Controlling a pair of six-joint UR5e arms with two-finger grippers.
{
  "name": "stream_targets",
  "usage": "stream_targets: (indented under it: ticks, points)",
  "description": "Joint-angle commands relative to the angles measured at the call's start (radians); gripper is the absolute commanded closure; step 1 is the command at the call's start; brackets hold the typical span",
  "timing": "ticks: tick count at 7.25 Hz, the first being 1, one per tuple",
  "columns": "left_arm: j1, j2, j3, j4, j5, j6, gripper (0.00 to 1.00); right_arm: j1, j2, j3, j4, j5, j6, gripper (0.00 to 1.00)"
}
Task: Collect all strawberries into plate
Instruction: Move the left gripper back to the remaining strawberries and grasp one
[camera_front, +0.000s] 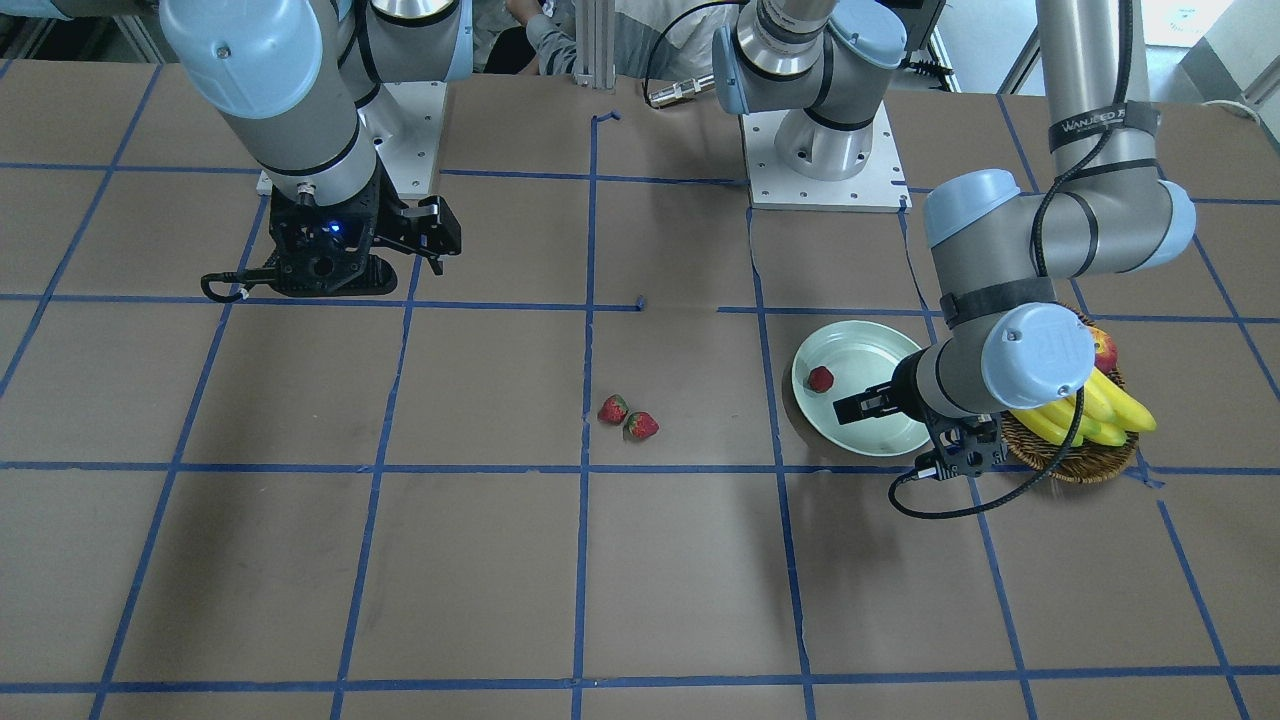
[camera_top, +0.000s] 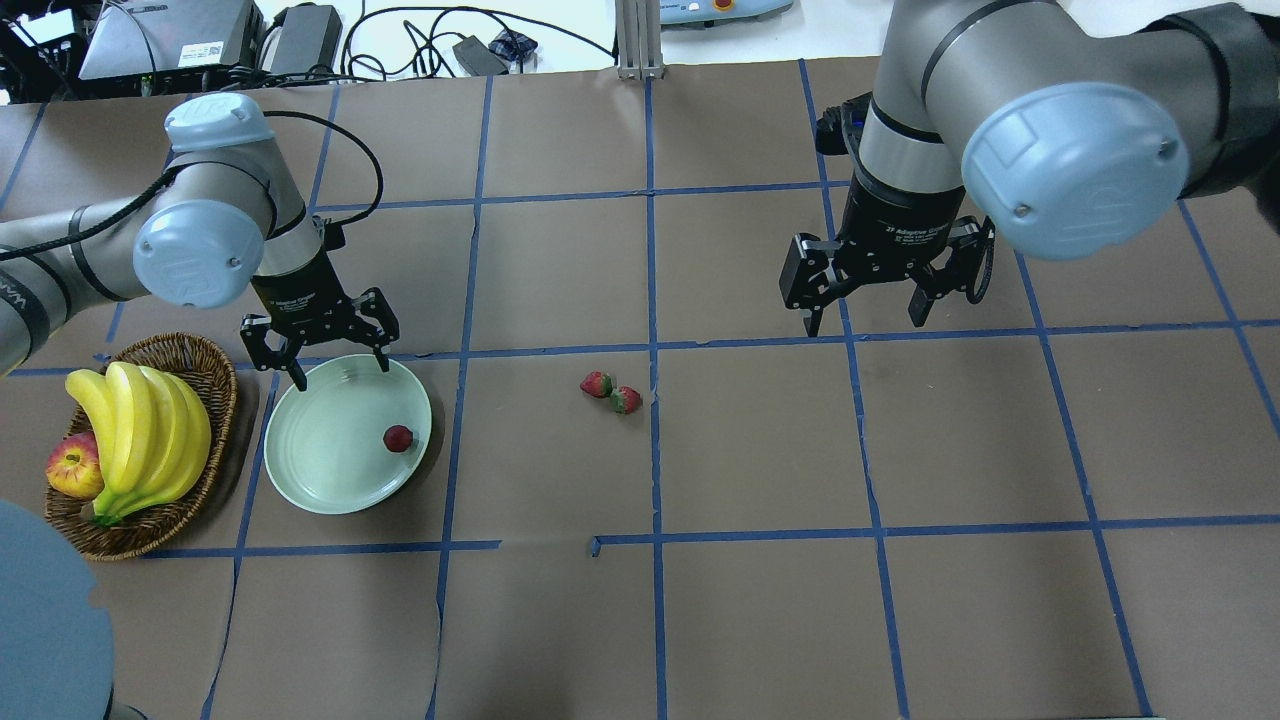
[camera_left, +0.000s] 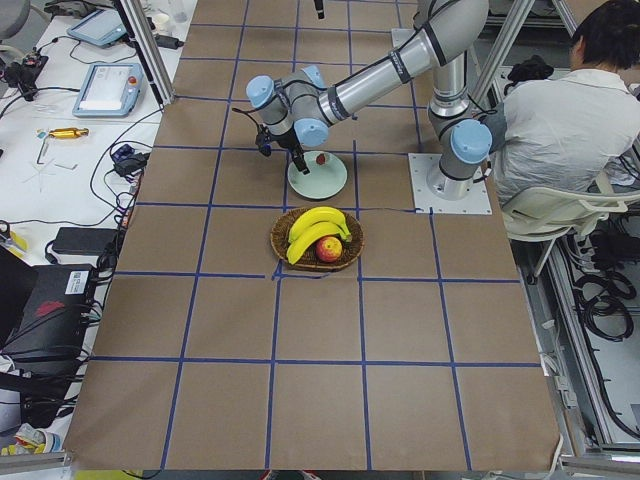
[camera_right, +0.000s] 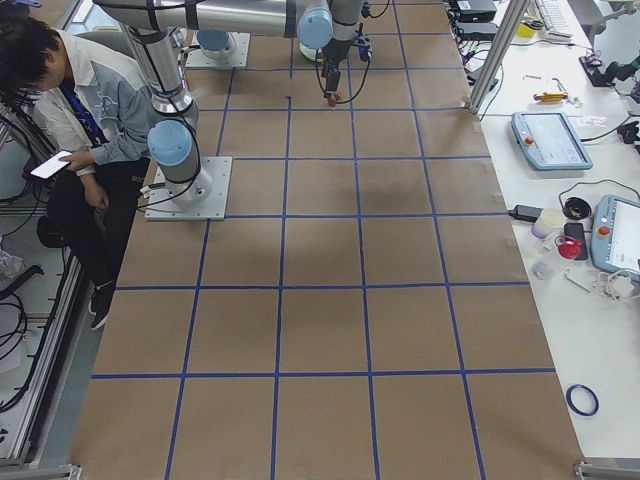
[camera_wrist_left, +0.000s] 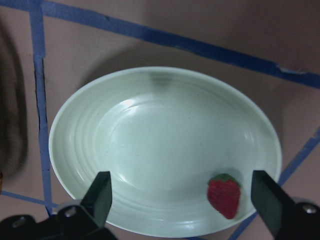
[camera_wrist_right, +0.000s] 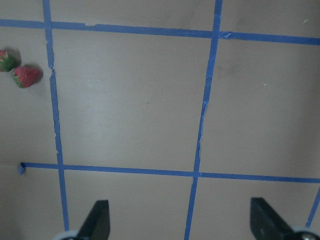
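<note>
The pale mint-green plate (camera_top: 320, 460) lies at the table's left, and also shows in the front view (camera_front: 872, 362). One strawberry (camera_top: 398, 438) lies inside it near its right rim; it shows in the left wrist view (camera_wrist_left: 224, 196) on the plate (camera_wrist_left: 165, 140). Two more strawberries (camera_top: 597, 384) (camera_top: 626, 400) lie touching on the brown table near the middle, and at the left edge of the right wrist view (camera_wrist_right: 26, 76). My left gripper (camera_top: 340, 373) is open and empty over the plate's far rim. My right gripper (camera_top: 865, 322) is open and empty, to the right of the two strawberries.
A brown wicker basket (camera_top: 205, 362) with bananas (camera_top: 140, 430) and a red-yellow apple (camera_top: 72, 467) stands just left of the plate. Blue tape lines grid the table. A person (camera_left: 570, 110) sits behind the robot's base.
</note>
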Motion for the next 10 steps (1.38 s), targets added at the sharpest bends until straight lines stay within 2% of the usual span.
stream_targets:
  ticks: [1,2,4,5,6,7,10]
  points:
    - [-0.070,0.009,0.013,0.028,-0.119,-0.376,0.00,0.000,-0.002,0.001,0.002,-0.003,-0.001,0.00]
    - [-0.129,-0.007,0.005,0.127,-0.124,-0.534,0.00,0.001,0.000,0.002,0.002,0.000,0.000,0.00]
    - [-0.201,-0.021,-0.001,0.151,-0.235,-0.867,0.00,0.001,0.000,0.004,0.002,0.000,0.000,0.00]
    - [-0.213,-0.038,0.002,0.163,-0.239,-1.007,0.00,0.001,0.002,0.004,0.002,0.000,0.000,0.00]
    - [-0.223,-0.053,0.001,0.259,-0.245,-1.027,0.00,0.001,0.000,0.004,0.004,-0.003,-0.001,0.00]
    - [-0.249,-0.076,0.001,0.306,-0.265,-1.162,0.00,0.001,0.000,0.005,0.005,-0.003,-0.001,0.00]
    - [-0.336,-0.124,-0.003,0.331,-0.265,-1.309,0.02,0.003,0.000,0.014,0.005,-0.003,0.006,0.00]
